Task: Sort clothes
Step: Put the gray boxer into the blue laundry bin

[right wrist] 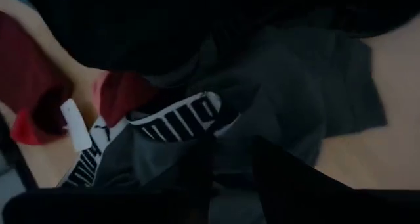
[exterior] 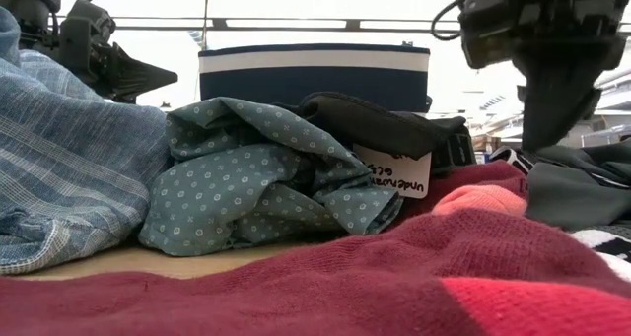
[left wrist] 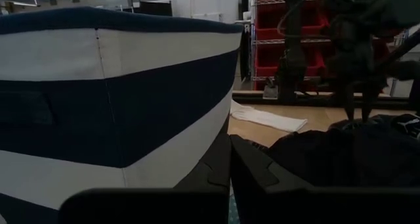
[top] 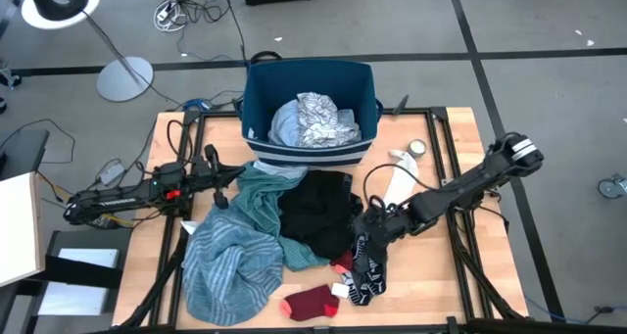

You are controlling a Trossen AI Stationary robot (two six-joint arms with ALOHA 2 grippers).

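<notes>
A teal striped garment (top: 230, 261), a teal dotted one (top: 265, 185) and a black one (top: 315, 216) lie heaped on the table in front of the navy bin (top: 257, 99). White patterned (top: 318, 119) and light blue (top: 286, 128) clothes lie in the bin. A white garment (top: 400, 182) lies flat to its right. A red sock (top: 312, 302) and dark patterned socks (top: 368, 267) lie near the front edge. My right gripper (top: 365, 228) is over the socks' far end, part open above dark grey cloth (right wrist: 275, 99). My left gripper (top: 221, 183) is shut and empty by the bin's front wall (left wrist: 131, 106). My right gripper is still part open above the dark patterned sock's grey cloth (right wrist: 233, 142), beside the band with white letters (right wrist: 177, 119). The fingers come slanting down from the table's right. The sock lies on the table and the black garment.
The bin stands at the table's far middle. A small round white object (top: 417, 148) lies by the white garment. Bare wood shows on the right side (top: 460, 265) and at the far left corner (top: 171, 143). Cables and a lamp base lie on the floor beyond.
</notes>
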